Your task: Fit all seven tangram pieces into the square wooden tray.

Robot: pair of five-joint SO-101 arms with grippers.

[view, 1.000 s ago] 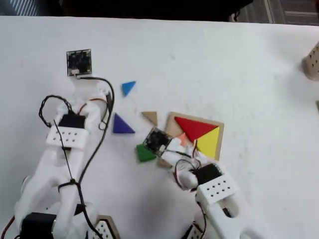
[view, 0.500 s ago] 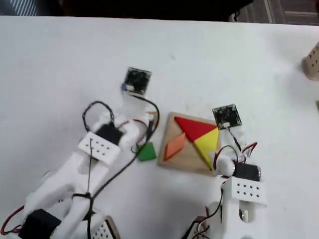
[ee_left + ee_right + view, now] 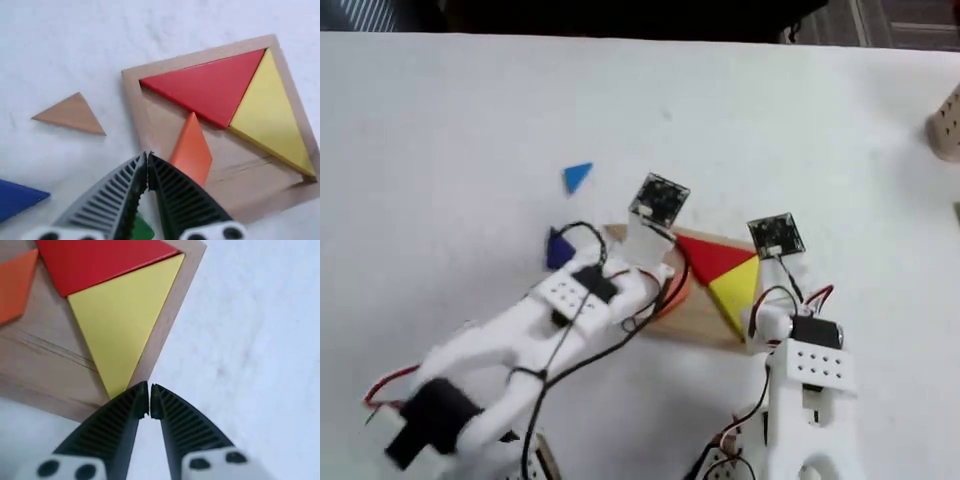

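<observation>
Your right end effector (image 3: 149, 401) has its jaws closed on nothing. Its tips are over the near right corner of the square wooden tray (image 3: 705, 325), just beside the near tip of the yellow triangle (image 3: 125, 320).

Your left end effector (image 3: 147, 166) is also closed, tip against tip, with nothing between the tips. It sits at the tray's left rim, just beside the near end of the orange parallelogram (image 3: 192, 150). A sliver of a green piece (image 3: 141, 230) shows in the gap between the fingers closer to their base. You cannot tell from here whether it is touched.

The tray lies on the white bench (image 3: 800, 120) between the two arms and holds three pieces. The yellow triangle fills the right side, its long edge along the right rim. The red triangle (image 3: 210, 85) fills the far side, its long edge along the far rim. The two meet along one shared edge. The orange parallelogram lies on the bare wood left of them, its far tip against the red triangle.

Outside the tray, a tan triangle (image 3: 70, 115) lies on the bench just beside the far left corner. A dark blue triangle (image 3: 558, 250) is further left, partly under your left arm. A light blue triangle (image 3: 577, 176) lies farther off, well apart from the tray.
</observation>
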